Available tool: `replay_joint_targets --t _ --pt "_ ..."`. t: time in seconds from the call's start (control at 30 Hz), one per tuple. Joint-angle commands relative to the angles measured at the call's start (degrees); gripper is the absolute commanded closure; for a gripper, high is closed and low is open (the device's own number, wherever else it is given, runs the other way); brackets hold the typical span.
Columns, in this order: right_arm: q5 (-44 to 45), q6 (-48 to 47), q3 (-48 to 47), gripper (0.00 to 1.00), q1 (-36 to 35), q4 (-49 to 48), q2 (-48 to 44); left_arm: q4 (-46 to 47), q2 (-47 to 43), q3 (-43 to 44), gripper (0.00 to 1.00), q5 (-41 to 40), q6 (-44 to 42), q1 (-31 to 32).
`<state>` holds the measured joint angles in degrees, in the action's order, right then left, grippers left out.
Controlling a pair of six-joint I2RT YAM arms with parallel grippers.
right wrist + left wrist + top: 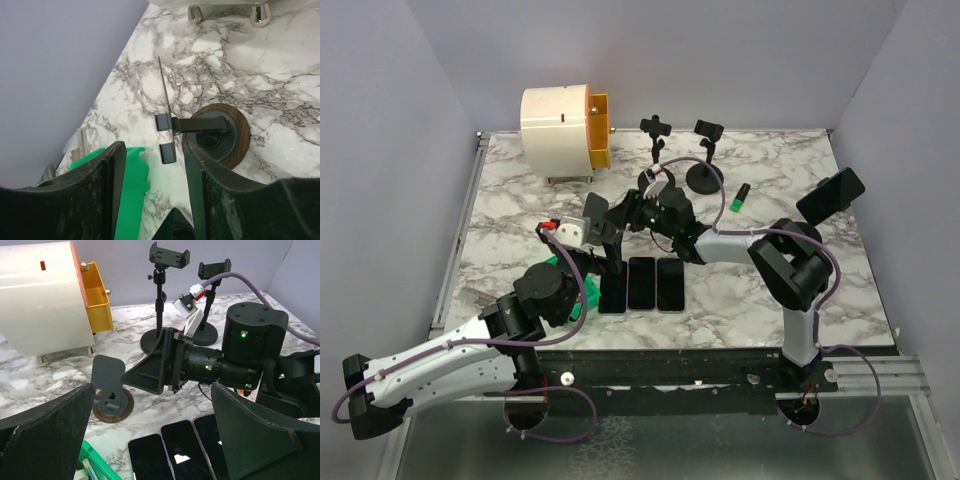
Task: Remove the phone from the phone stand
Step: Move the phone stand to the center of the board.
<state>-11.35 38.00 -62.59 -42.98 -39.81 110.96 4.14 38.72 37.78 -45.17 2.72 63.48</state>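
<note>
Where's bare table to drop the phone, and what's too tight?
Free: left strip of table in front of the white appliance; front patch between the three flat phones and the right arm's base. Crowded: centre, where left gripper, right gripper, small stand and green basket bunch.

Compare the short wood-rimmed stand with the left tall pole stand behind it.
The short stand is low, with a flat grey back plate; the left tall pole stand rises on a thin pole to a black clamp. The short stand's base is rimmed in brown; the tall one's is all black. Both stand upright on round bases, holding no phone.
</note>
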Motion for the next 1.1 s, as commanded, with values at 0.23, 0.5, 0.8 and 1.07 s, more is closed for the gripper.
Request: replay_joint_targets --t 0.23,0.5,0.8,1.07 --pt "3.38 0.71 -8.11 0.49 -0.79 -1.43 8.64 0.52 -0.10 -0.63 0.01 0.10 0.29 0.15" --pt "2.78 0.93 -10.00 0.70 -0.79 -1.41 10.72 0.52 0.39 -0.59 0.01 0.96 0.36 0.15" --pt "6.64 -1.76 -6.38 1.00 -0.70 -3.77 7.75 0.43 0.39 -0.63 0.01 1.12 0.54 0.15" --pt "11.00 -2.63 -1.61 1.00 2.33 -9.62 4.71 0.45 0.52 -0.57 0.01 1.33 0.66 0.15"
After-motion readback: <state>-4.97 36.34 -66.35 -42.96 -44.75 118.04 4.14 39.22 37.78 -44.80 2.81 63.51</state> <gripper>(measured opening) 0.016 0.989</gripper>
